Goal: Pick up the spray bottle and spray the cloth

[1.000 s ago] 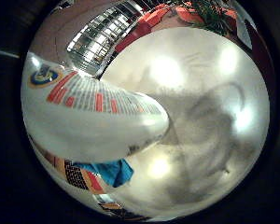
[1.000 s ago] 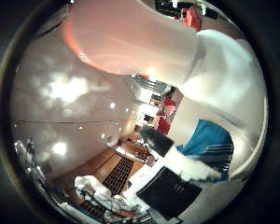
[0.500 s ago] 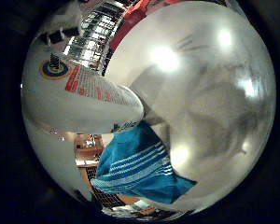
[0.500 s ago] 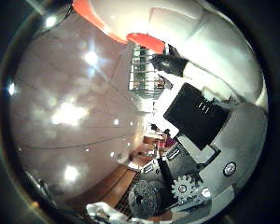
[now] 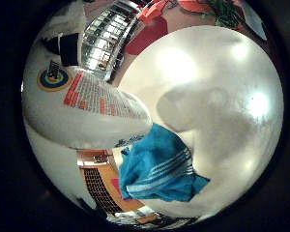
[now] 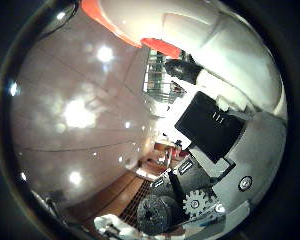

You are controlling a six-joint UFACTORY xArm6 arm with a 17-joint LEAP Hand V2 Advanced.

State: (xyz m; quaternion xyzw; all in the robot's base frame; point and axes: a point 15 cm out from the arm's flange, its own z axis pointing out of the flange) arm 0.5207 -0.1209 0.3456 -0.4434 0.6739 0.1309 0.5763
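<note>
The white spray bottle [image 5: 82,106], with a red and blue label, fills much of the right little finger side palm view, close to the palm. Past it, a blue cloth with white stripes [image 5: 159,169] lies crumpled near the edge of a round white table [image 5: 217,87], well below the bottle. In the right thumb side palm view, the bottle's white body [image 6: 215,45] and an orange part [image 6: 158,43] show beside my hand [image 6: 205,150]. Its black and white fingers curl round the bottle.
Red chairs [image 5: 150,29] and a gridded window [image 5: 106,34] stand beyond the table's far side. Wooden floor [image 5: 101,184] shows past the table's edge near the cloth. A glossy brown surface with light spots [image 6: 70,110] fills much of the right thumb side palm view.
The whole picture has shifted, so the hand has turned with the bottle in it. The cloth, nearly hidden under the bottle one second ago, now shows in full on the table.
</note>
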